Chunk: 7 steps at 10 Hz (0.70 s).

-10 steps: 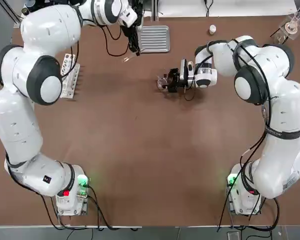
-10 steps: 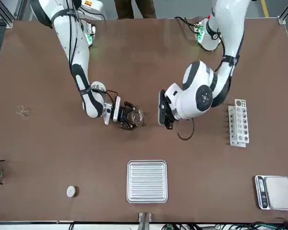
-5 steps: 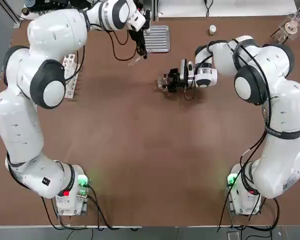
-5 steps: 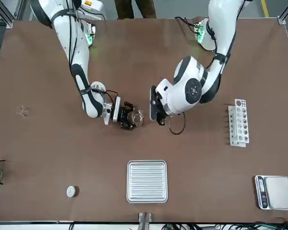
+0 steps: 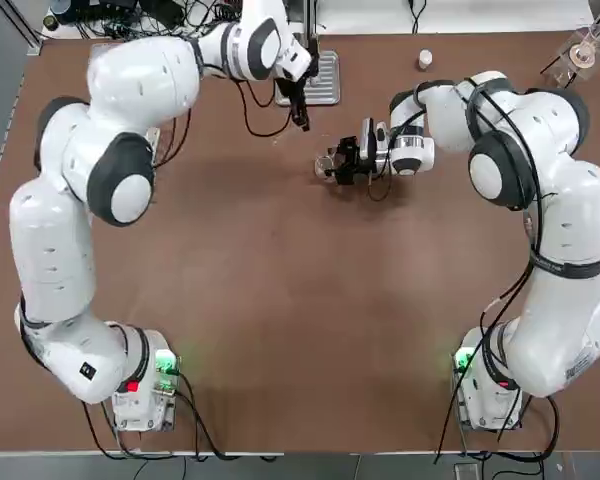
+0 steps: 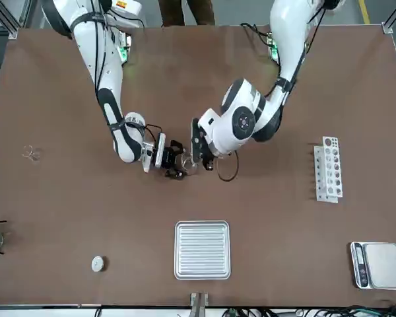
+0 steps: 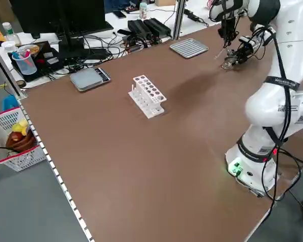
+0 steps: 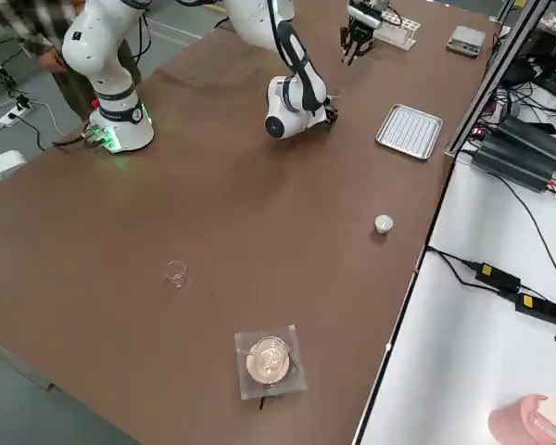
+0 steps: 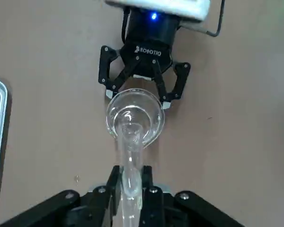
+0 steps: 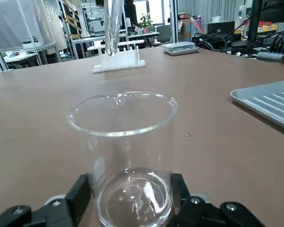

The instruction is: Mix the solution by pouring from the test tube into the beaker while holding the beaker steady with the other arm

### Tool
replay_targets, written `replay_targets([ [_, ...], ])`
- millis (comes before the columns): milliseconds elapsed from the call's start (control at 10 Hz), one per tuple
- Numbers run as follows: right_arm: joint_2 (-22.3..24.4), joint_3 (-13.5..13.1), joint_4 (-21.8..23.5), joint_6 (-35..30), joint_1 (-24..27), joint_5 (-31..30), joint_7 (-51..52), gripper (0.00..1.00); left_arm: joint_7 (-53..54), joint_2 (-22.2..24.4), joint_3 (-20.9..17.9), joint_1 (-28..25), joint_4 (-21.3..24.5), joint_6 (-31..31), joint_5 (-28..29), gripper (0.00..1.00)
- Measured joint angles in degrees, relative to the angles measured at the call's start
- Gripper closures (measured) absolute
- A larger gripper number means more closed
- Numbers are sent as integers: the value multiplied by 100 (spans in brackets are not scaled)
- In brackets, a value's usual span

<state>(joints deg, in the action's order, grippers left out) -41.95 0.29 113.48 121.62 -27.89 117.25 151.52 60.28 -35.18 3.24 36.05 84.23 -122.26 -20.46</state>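
Now the beaker (image 9: 135, 115) stands upright on the table (image 5: 280, 330), near the ribbed tray (image 5: 320, 78), clasped between the right gripper's (image 9: 140, 98) fingers (image 10: 80, 198).
Clear glass, round rim with a small spout, it looks empty; the left gripper (image 9: 128, 182) pinches the test tube (image 9: 129, 158), not yet over the rim.

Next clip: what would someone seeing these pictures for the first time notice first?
Mid-table, the right gripper is shut on the small clear glass beaker, which stands on the brown table. The left gripper holds a clear glass test tube higher up, not yet over the beaker's rim. Off to the robot's left stands a white test tube rack.
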Motion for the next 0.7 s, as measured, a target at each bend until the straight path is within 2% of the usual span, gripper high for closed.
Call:
replay_targets([
  [100, 1, -1, 0, 0, 1, 0, -9, 26, 0, -118, -268, 248, -91, -11, -3, 79],
  [400, 1, -3, 0, 0, 1, 0, -21, 26, -14, -398, -560, 582, -362, -17, -3, 79],
  [700, 1, -4, 0, 2, 2, 0, -23, 26, -19, -490, -962, 964, -396, -17, 67, 79],
])
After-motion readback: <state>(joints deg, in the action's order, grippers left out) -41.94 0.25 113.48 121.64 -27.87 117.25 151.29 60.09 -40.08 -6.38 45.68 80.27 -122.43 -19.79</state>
